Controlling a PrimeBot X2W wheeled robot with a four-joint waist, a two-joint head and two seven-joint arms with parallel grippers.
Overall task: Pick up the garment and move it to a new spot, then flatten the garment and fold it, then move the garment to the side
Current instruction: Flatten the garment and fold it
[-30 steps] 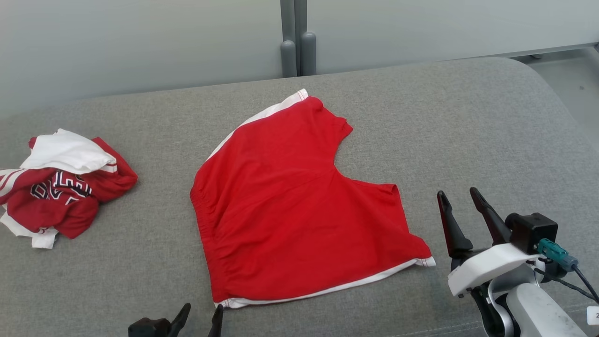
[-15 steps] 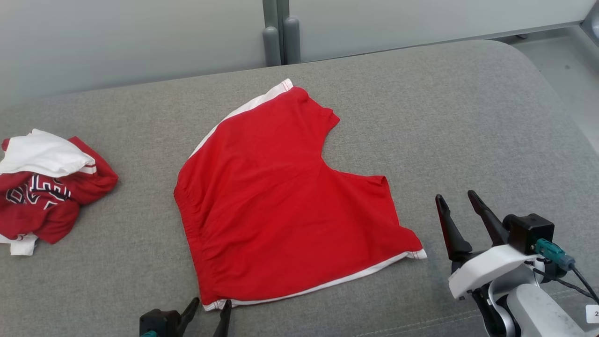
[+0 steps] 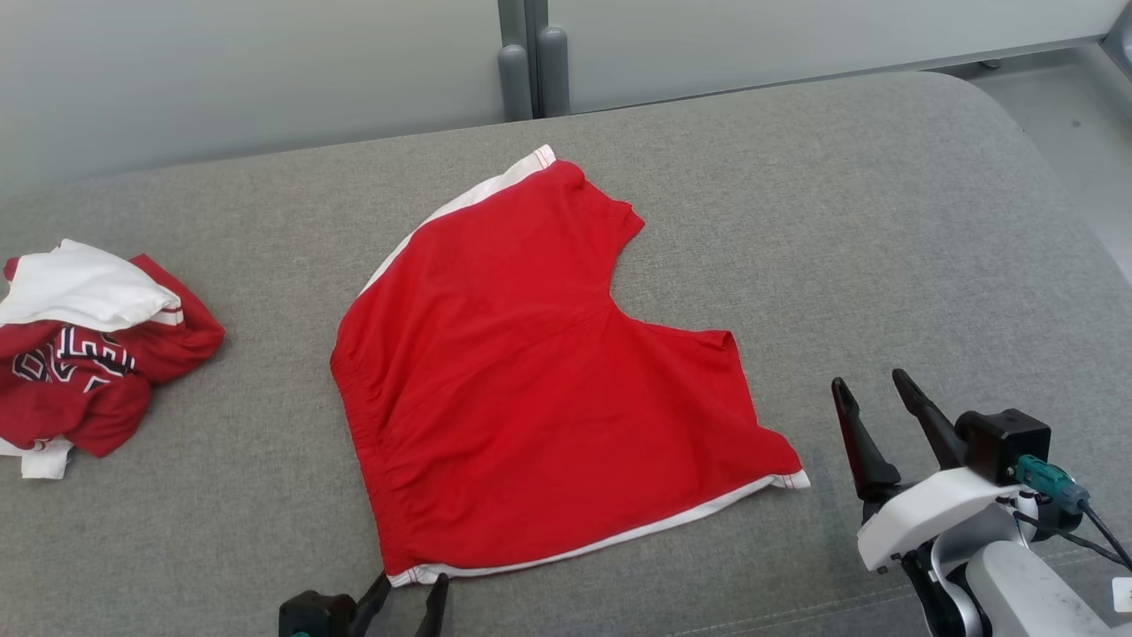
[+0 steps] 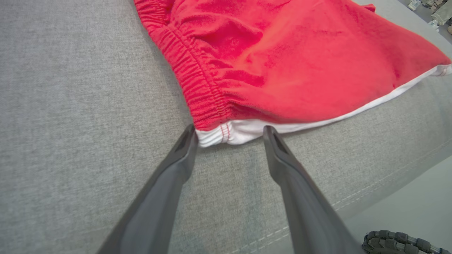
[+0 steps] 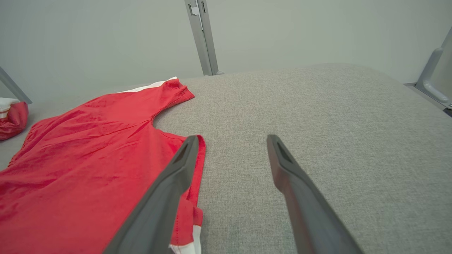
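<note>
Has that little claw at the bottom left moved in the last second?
Yes. The left gripper has slid rightward relative to the red shorts: their white near corner now sits between its open jaws.

Wide grey fabric-covered cushion (image 3: pixel 884 221), rounded at the far right corner, stitched along the near edge. Spread flat near the middle: red shorts (image 3: pixel 531 380) with white side stripes, gathered waistband to the left. Well apart, at the left edge: a crumpled red and white garment (image 3: pixel 88 354) with dark lettering.
</note>
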